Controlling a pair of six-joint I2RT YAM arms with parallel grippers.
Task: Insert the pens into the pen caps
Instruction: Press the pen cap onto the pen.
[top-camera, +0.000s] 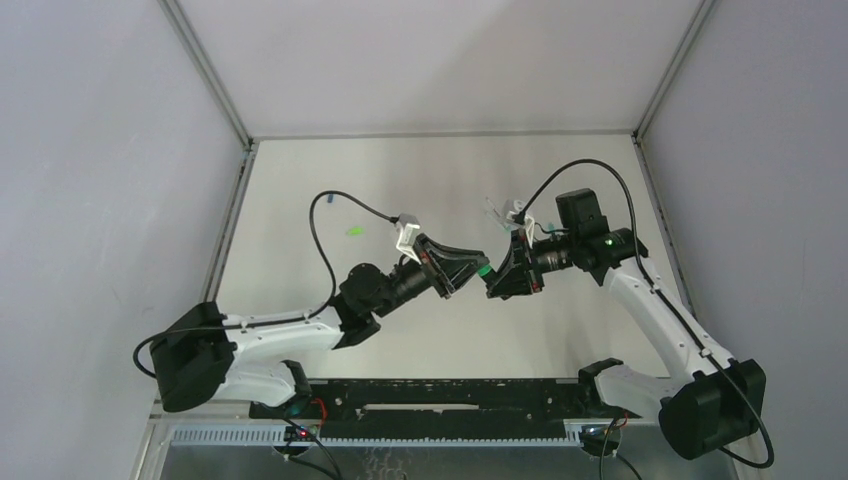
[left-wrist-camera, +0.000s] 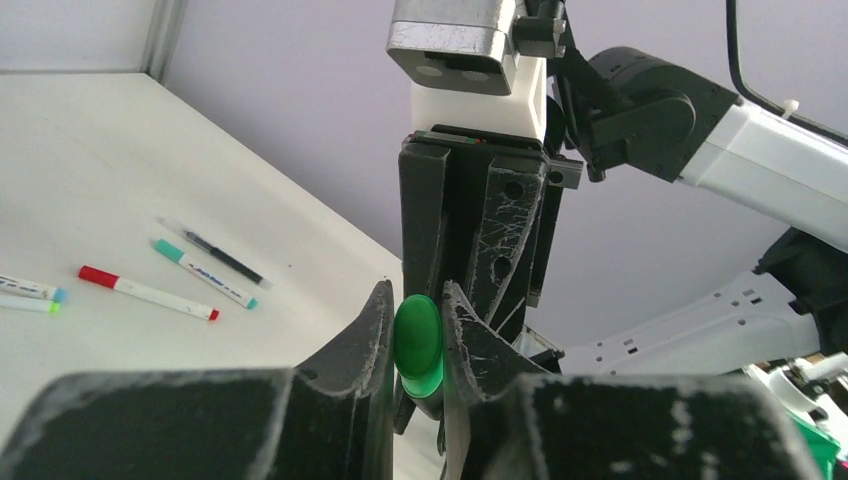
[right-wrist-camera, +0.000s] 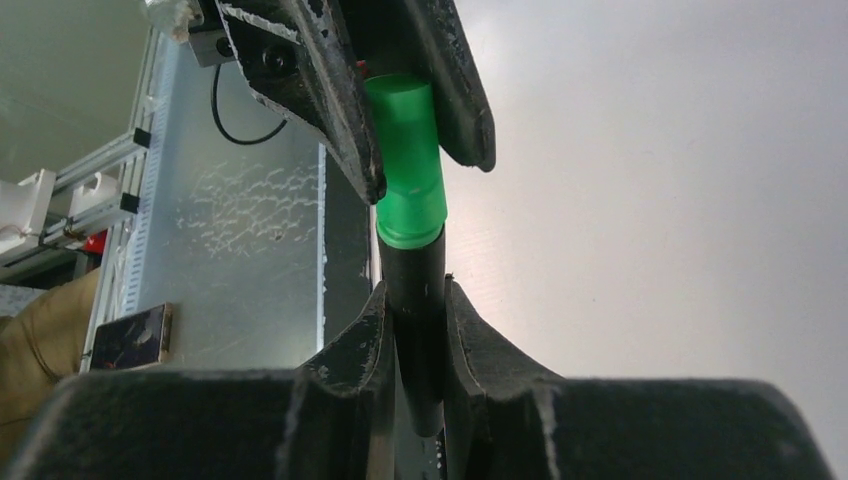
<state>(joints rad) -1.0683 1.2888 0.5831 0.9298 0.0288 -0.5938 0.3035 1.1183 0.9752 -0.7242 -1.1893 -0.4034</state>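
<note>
Above the table's middle, my left gripper (top-camera: 460, 274) and right gripper (top-camera: 502, 278) meet tip to tip. The left gripper (left-wrist-camera: 415, 297) is shut on a darker green pen cap (left-wrist-camera: 418, 345). Opposite it, the right gripper (right-wrist-camera: 415, 297) is shut on the thicker black marker (right-wrist-camera: 414, 300). In the right wrist view, that green cap (right-wrist-camera: 407, 165) sits over the marker's end, pinched between the left fingers (right-wrist-camera: 335, 90). Several thin pens lie on the table: a red-ended one (left-wrist-camera: 148, 292), a teal-ended one (left-wrist-camera: 205, 273) and a thin dark one (left-wrist-camera: 213, 253).
A bright green cap (top-camera: 353, 231) and a blue cap (top-camera: 327, 199) lie loose on the table left of centre. The pens cluster at the back right (top-camera: 505, 210). Grey walls enclose the table on three sides. A black rail (top-camera: 440, 397) runs along the near edge.
</note>
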